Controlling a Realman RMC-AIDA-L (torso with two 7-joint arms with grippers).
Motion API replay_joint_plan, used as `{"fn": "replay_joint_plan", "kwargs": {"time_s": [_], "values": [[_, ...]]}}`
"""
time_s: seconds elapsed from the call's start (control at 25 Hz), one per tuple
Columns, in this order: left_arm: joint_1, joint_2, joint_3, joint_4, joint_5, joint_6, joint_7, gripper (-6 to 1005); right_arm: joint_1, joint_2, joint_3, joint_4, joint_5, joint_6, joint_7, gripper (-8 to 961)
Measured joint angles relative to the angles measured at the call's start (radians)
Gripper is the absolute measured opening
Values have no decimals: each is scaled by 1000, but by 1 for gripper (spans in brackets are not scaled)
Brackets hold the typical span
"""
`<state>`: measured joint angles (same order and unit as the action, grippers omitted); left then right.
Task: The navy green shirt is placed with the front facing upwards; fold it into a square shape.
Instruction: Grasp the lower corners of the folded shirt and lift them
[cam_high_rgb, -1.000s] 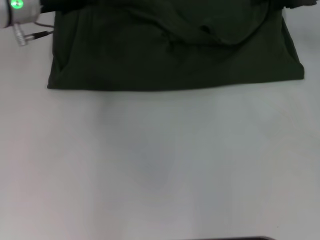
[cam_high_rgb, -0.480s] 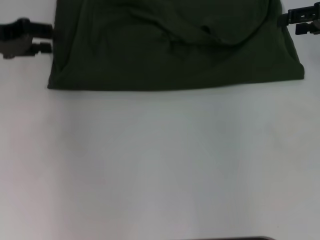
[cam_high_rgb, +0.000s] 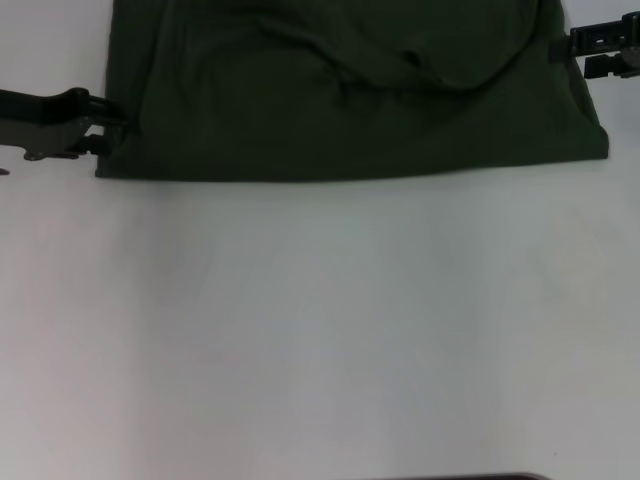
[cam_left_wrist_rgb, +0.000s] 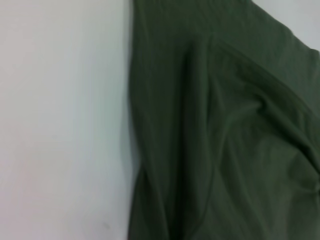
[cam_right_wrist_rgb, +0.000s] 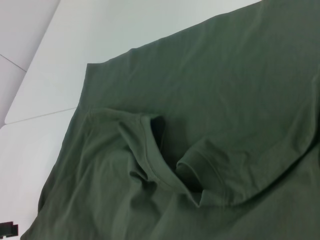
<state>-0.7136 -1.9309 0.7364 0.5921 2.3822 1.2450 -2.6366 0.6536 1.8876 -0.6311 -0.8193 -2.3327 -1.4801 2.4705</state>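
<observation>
Partly folded already: navy green shirt (cam_high_rgb: 350, 95) lying flat at the far side of the tabletop (cam_high_rgb: 320, 330), plain green cloth up, no lettering showing, collar band and a sleeve bunched in loose ridges across the middle. Left gripper (cam_high_rgb: 112, 135) touching the shirt's left edge just above the near corner, jaws seemingly spread around the hem; no cloth visibly pinched. Right gripper (cam_high_rgb: 575, 52) just beside the shirt's right edge, farther up than its partner; jaws spread.

Judged as the step in hand: taking hold of both side edges for the next fold. To do it well:
- slide the lower jaw under every layer at the edge, not only the top one, before closing
- bring both grippers level with each other, so the fold line runs straight
- lift only enough to clear the tabletop, then carry both sides together at one pace
- smooth out the bunched collar ridge between the grippers, or the finished square likely sits lumpy

Risk: soft cotton slipping out of a shallow pinch, or one layer dragging behind.

Count: one shirt, two grippers, one tabletop. Nothing else beside either gripper.
</observation>
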Motion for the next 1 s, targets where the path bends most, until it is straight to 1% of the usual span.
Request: {"fn": "replay_joint_plan", "kwargs": {"time_s": [0.16,0.32,0.52,0.72,0.84,1.0], "values": [[-5,-7,9,-4,25,-50,3,551,-2,2,0,0,0,1,0,835],[-5,-8,21,-4,26,-89,20,551,-3,2,5,1,0,1,1,835],[-8,-4,31,-10,27,-92,37,550,-4,4,8,2,2,5,1,835],[-15,-2,47,-40,27,-92,44,550,-5,4,8,2,3,7,-1,835],[-20,-8,60,-56,28,-106,56,549,-5,3,8,2,3,7,-2,835],[-20,-9,63,-60,28,-128,57,549,-6,3,9,2,4,8,-2,835]]}}
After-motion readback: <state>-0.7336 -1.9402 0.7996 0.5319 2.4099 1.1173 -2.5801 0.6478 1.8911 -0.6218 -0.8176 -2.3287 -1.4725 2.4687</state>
